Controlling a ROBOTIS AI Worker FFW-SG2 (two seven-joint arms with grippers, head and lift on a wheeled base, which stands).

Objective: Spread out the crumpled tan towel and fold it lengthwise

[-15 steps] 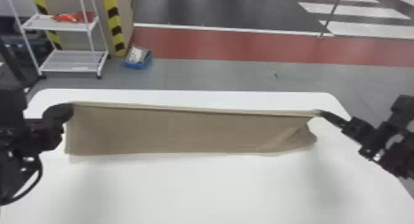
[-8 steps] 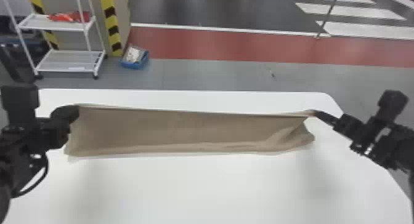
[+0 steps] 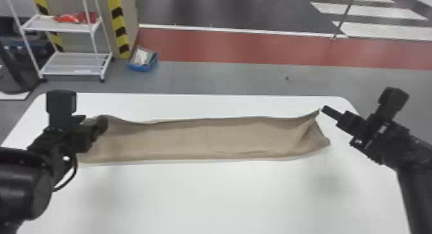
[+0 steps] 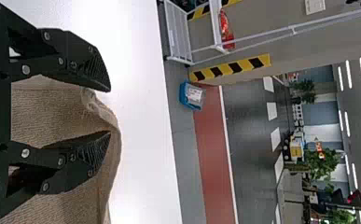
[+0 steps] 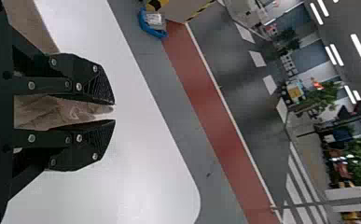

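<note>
In the head view my left gripper (image 3: pixel 102 124) is at the far left corner of the tan towel (image 3: pixel 205 140), which lies as a long strip across the table, its right end creased and raised to a point. My right gripper (image 3: pixel 324 108) is just off that point. The left wrist view has my left gripper (image 4: pixel 109 111) with fingers wide apart, the towel (image 4: pixel 52 109) between and beneath them. In the right wrist view the fingers of my right gripper (image 5: pixel 114 112) are parted, and the towel's tip (image 5: pixel 75 113) lies between them, touching neither at its end.
The white table (image 3: pixel 218 198) extends in front of the towel, with a narrower band behind it. Beyond its far edge are a white wire shelf (image 3: pixel 74 64), a striped post (image 3: pixel 118 24) and a blue bin (image 3: pixel 141 60) on the floor.
Both grippers have opened and let go of the towel's far corners. Its taut far edge has slackened into a wavy line, and the arms have shifted slightly inward.
</note>
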